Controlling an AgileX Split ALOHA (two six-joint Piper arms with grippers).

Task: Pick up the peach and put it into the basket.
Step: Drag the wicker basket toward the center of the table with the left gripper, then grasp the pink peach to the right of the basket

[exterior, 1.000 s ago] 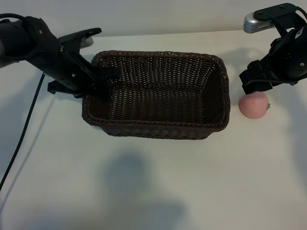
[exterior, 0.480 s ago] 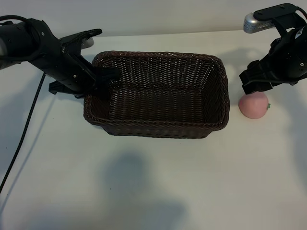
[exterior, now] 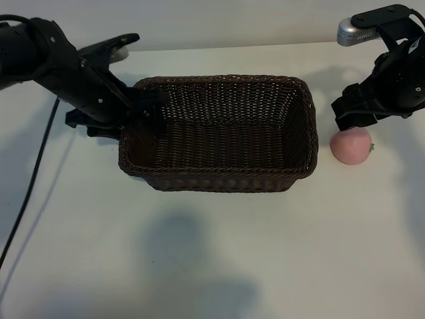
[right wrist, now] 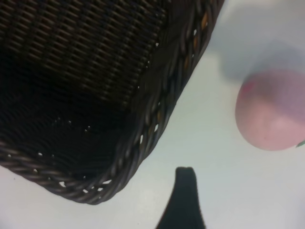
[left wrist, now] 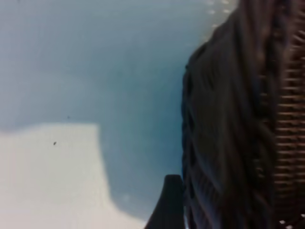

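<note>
Robot lab bench: plain white table (exterior: 212,252), two black arms (cable (exterior: 33,179) trailing), bare backdrop.

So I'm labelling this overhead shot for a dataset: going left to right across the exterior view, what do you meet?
Black cable → left gripper at the basket's left end → basket → peach on the table, with the right gripper just above it.

The peach (right wrist: 271,110) runs off the right wrist view's edge, and the basket (left wrist: 238,119) shows blurred, partly cropped.
</note>
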